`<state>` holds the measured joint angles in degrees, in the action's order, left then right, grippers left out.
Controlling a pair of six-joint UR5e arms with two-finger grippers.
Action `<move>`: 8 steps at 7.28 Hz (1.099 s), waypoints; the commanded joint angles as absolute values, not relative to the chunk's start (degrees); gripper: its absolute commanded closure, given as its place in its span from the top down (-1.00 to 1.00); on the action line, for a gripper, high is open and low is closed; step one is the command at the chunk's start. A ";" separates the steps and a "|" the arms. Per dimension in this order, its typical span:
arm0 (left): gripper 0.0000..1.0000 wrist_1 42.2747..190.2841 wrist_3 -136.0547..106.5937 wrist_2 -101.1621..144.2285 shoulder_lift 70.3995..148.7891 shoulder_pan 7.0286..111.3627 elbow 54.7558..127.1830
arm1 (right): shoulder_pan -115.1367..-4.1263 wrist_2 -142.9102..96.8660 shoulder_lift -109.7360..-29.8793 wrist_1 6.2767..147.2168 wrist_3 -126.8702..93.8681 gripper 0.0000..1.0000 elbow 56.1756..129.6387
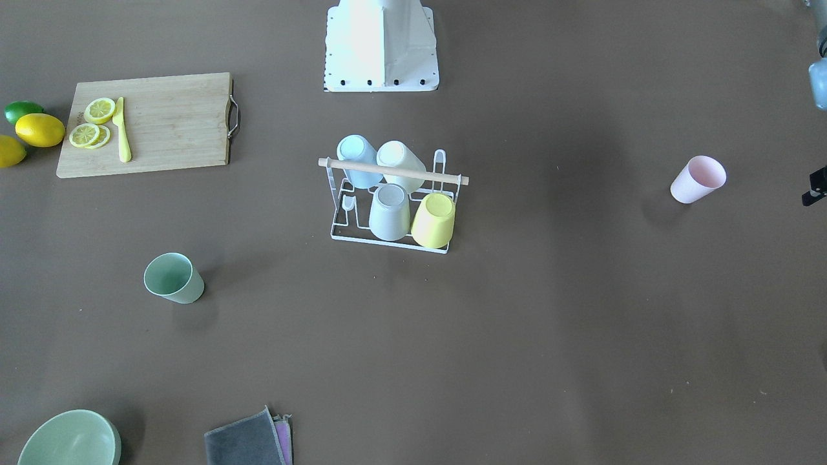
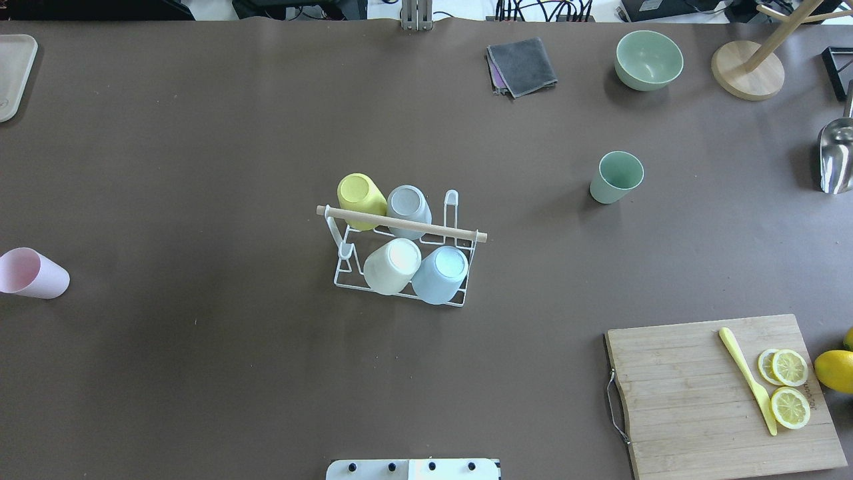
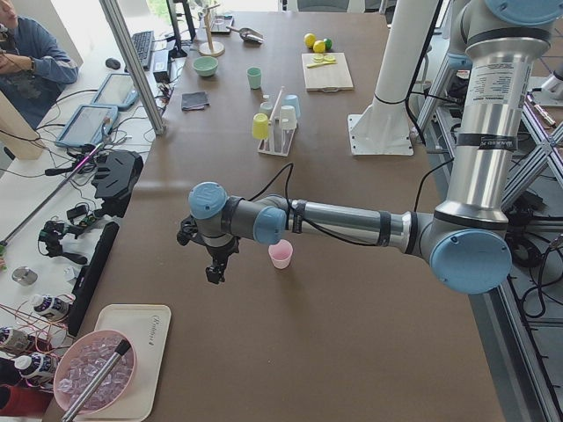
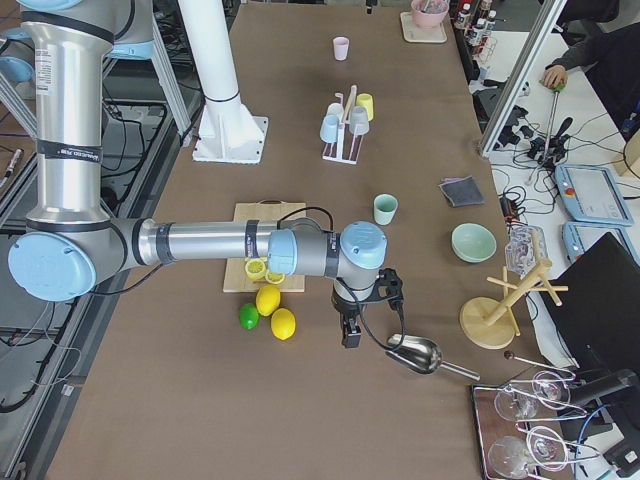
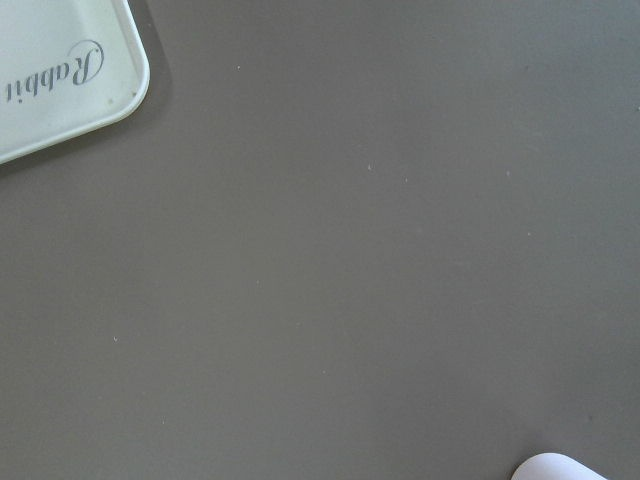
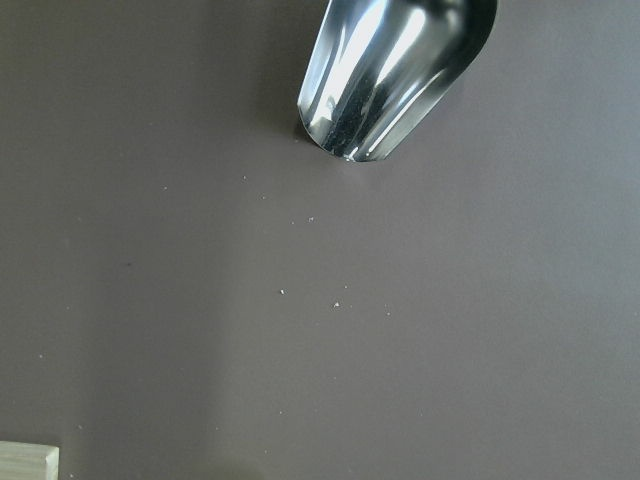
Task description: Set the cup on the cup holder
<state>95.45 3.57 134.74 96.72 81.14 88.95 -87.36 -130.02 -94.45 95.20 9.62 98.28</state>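
Nearest the robot, a bamboo cutting board (image 2: 686,400) lies on the brown counter (image 2: 200,373). Mid-counter stands the white wire cup holder with wooden rod handle (image 2: 402,223), carrying four upturned cups (image 2: 393,265). A pale pink cup (image 2: 33,273) stands upright well to its left, with the left pincer (image 3: 214,272) hanging near it, apart. Farther out sits a sage-green cup (image 2: 616,177). The right pincer (image 4: 350,335) hangs near a metal scoop (image 4: 415,352). I cannot tell how far either pincer is open.
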 commanded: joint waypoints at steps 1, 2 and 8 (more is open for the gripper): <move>0.99 95.45 -3.37 134.74 100.27 80.95 87.10 | -87.36 -129.99 -94.66 95.19 9.76 1.00 98.26; 0.99 95.45 -4.65 134.74 100.54 80.95 87.10 | -87.36 -129.99 -94.48 95.19 9.76 1.00 98.26; 0.99 95.45 -4.92 134.74 100.55 80.60 87.28 | -77.83 -129.91 -88.60 95.27 -5.32 1.00 105.80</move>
<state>95.45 -4.97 134.74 100.64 80.60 87.32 -82.37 -130.18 -89.15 95.31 -0.76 103.19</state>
